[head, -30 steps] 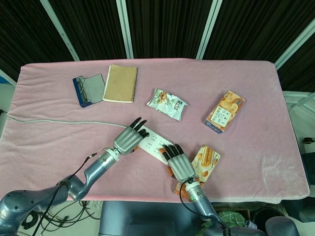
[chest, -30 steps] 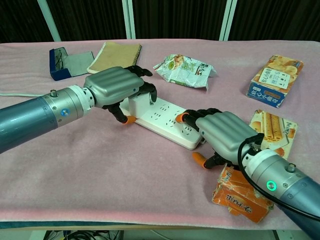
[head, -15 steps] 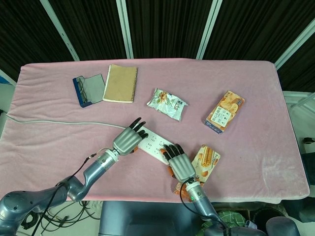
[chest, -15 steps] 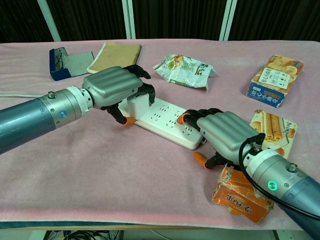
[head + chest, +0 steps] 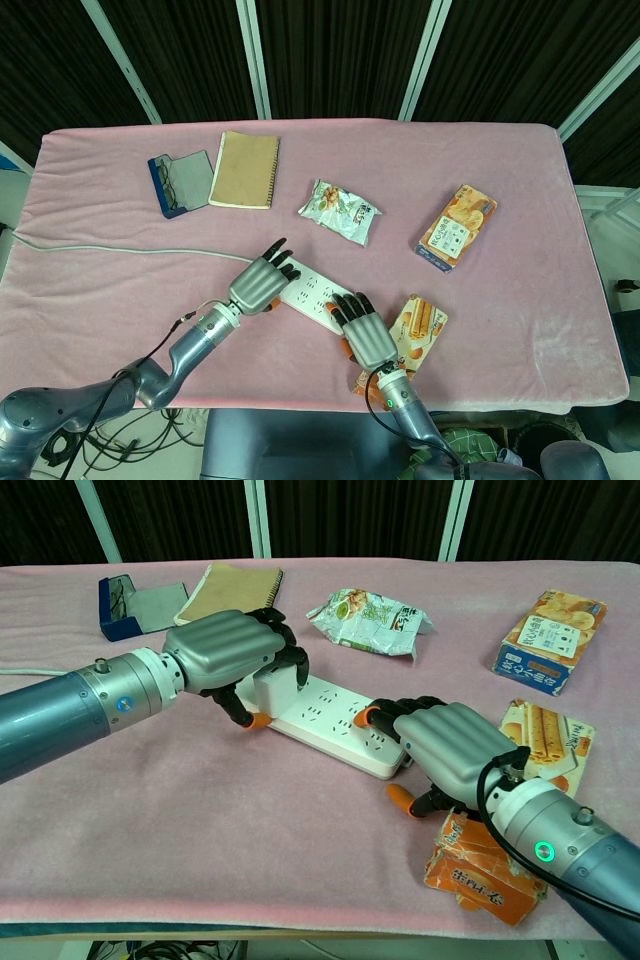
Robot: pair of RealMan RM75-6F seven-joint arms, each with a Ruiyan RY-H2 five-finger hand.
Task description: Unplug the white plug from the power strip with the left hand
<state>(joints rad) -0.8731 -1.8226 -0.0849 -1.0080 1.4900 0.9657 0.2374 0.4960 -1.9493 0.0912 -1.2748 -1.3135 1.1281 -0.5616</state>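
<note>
The white power strip [image 5: 335, 720] lies slantwise on the pink cloth near the table's middle. The white plug [image 5: 272, 689] stands at its left end, and my left hand [image 5: 225, 660] curls over it from the left, gripping it between thumb and fingers. I cannot tell whether its pins have left the socket. My right hand [image 5: 450, 748] rests palm down on the strip's right end, its fingertips [image 5: 372, 716] touching the top. In the head view the left hand [image 5: 258, 284] covers the plug, and the right hand [image 5: 365, 330] sits on the strip [image 5: 312, 293].
A grey cable [image 5: 110, 249] runs left from the strip to the table edge. At the back lie a glasses case [image 5: 130, 599], a notebook [image 5: 228, 592] and a snack bag [image 5: 370, 615]. Biscuit boxes [image 5: 548, 630] [image 5: 545, 735] sit right, another [image 5: 480, 870] under my right wrist.
My left hand has edged slightly to the left with the plug in its fingers. The right hand and the strip have stayed put.
</note>
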